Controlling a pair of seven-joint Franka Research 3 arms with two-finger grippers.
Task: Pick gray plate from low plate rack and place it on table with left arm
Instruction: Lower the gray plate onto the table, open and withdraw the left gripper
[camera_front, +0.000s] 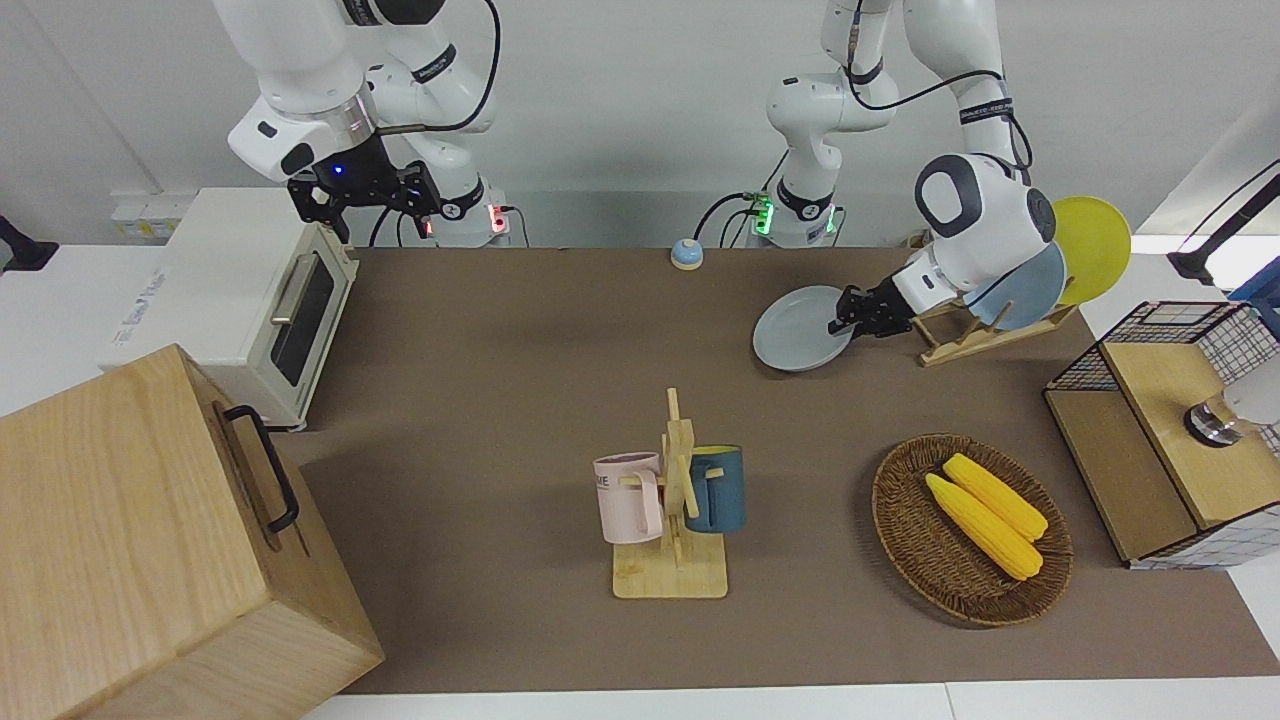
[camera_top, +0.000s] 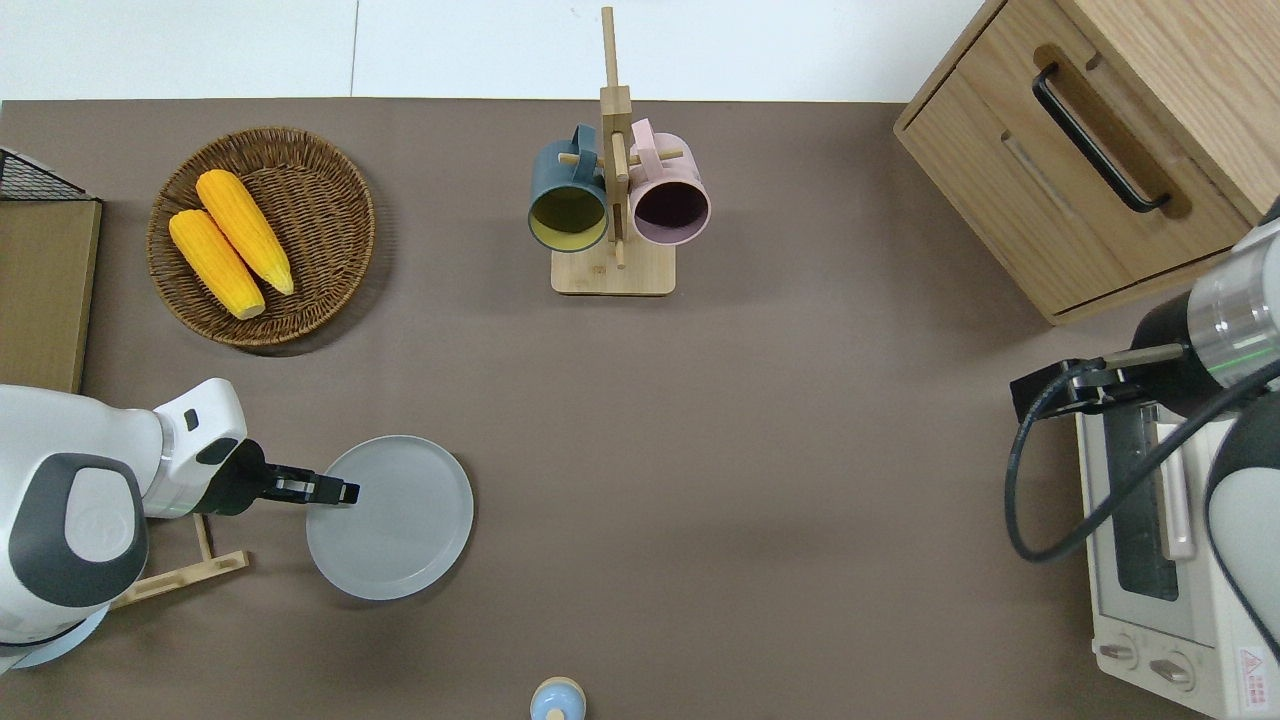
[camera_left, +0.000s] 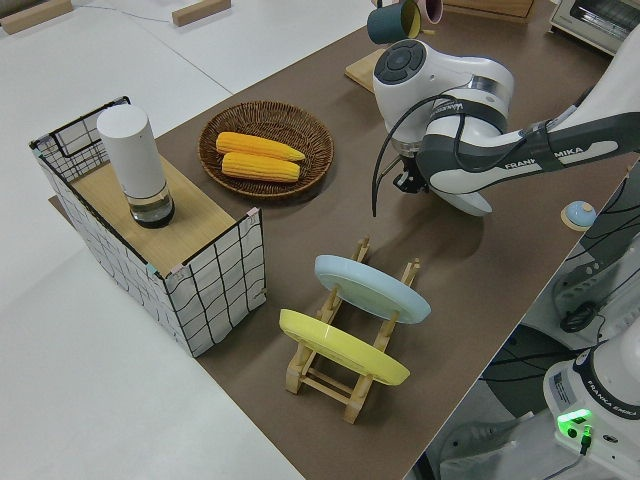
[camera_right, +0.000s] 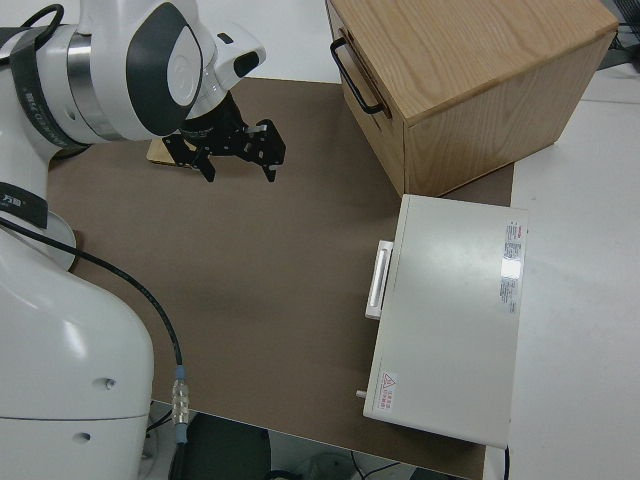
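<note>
You see the gray plate (camera_top: 392, 520) lying almost flat, low on the table (camera_top: 760, 450), just beside the low plate rack (camera_top: 175, 575), toward the middle of the table from it. From these views you cannot tell if its whole underside already rests on the brown surface. The left gripper (camera_top: 345, 492) is opening at the plate's rim, at the edge that faces the rack, and the left arm (camera_top: 95, 500) reaches low over the rack to let go of it there.

In the rack you find two more plates standing on edge: the light-blue plate (camera_front: 1035, 290) and then the yellow plate (camera_front: 1095, 235), which is closer to the left arm's end of the table. A wire crate (camera_front: 1170, 430) with a wooden shelf stands at that end.

Farther from the robots than the gray plate is the wicker basket (camera_top: 330, 195) with two corn cobs (camera_top: 230, 245) in it. The mug tree (camera_top: 612, 190) with a dark blue mug (camera_top: 567, 200) and a pink mug (camera_top: 670, 195) stands near the table's middle, well apart from the plate.

The right arm (camera_front: 300, 90) is parked, and the fingers of the right gripper (camera_right: 268, 152) stand open. At its end of the table you see a white toaster oven (camera_front: 240, 300) and a wooden cabinet (camera_front: 150, 540).
</note>
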